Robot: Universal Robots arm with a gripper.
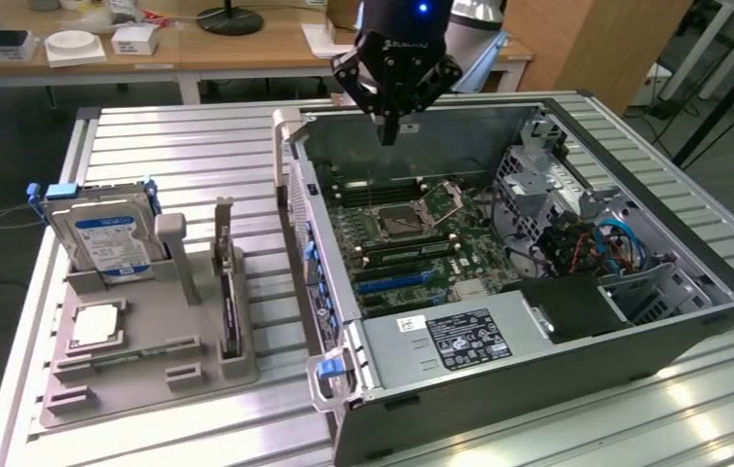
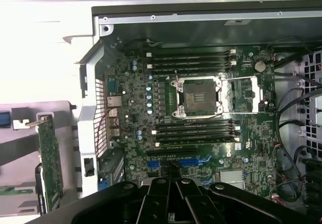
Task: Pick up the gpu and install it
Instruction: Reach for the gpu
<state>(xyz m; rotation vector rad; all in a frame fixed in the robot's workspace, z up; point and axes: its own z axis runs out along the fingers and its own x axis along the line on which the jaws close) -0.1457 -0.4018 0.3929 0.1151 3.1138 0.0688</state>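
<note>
End effector (image 1: 389, 132) over open PC case (image 1: 575, 389), above motherboard (image 1: 400, 255) — fingers pressed together, holding nothing. gpu (image 1: 227, 292) on edge in grey holder tray (image 1: 146, 381) on worktop (image 1: 185, 136), exterior view's left of case, near hard drive (image 1: 105, 243) — untouched.

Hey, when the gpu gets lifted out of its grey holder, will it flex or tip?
Probably stiff: the gpu is a thin circuit card. Standing on edge in the grey holder, it may tip once freed. Likely fragile: bare components show.

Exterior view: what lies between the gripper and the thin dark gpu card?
The open black computer case's pale metal wall stands between gripper and gpu, in the exterior view.
</note>
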